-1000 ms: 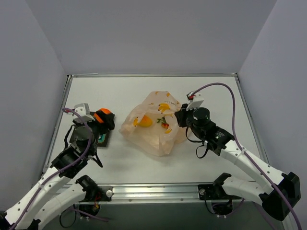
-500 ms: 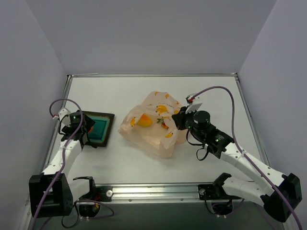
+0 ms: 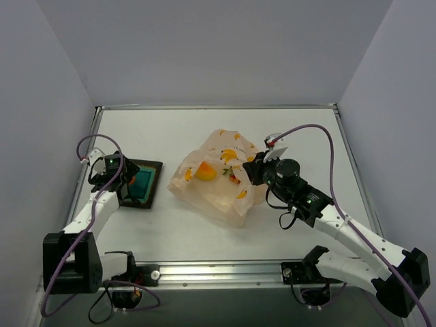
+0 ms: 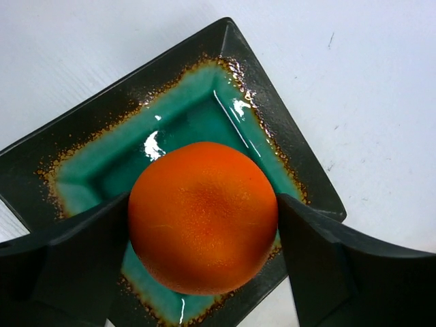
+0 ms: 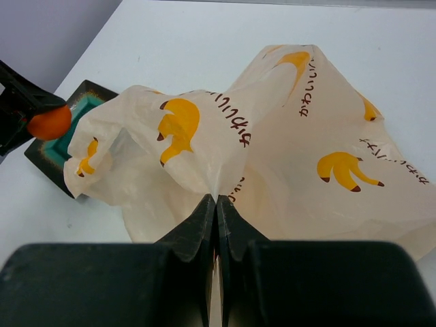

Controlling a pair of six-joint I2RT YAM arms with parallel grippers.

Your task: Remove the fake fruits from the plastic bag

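Observation:
My left gripper (image 4: 203,228) is shut on the round orange ball (image 4: 203,216) and holds it just over the square teal dish (image 4: 286,136). In the top view this gripper (image 3: 116,175) is over the dish's (image 3: 146,185) left part and hides the ball. My right gripper (image 5: 216,201) is shut on a pinched fold of the peach banana-print plastic bag (image 5: 286,129). In the top view it (image 3: 251,170) grips the bag's (image 3: 218,194) right side. A yellow lemon-like piece (image 3: 204,172) and red berries (image 3: 234,178) show through the bag.
The white table (image 3: 204,129) has grey walls on three sides and a metal rail at the near edge. The dish (image 5: 80,102) and the orange ball (image 5: 49,122) also show at the left of the right wrist view.
My left arm has carried the orange ball down to the dish at the left. My right gripper has kept its hold and drawn the bag slightly left.

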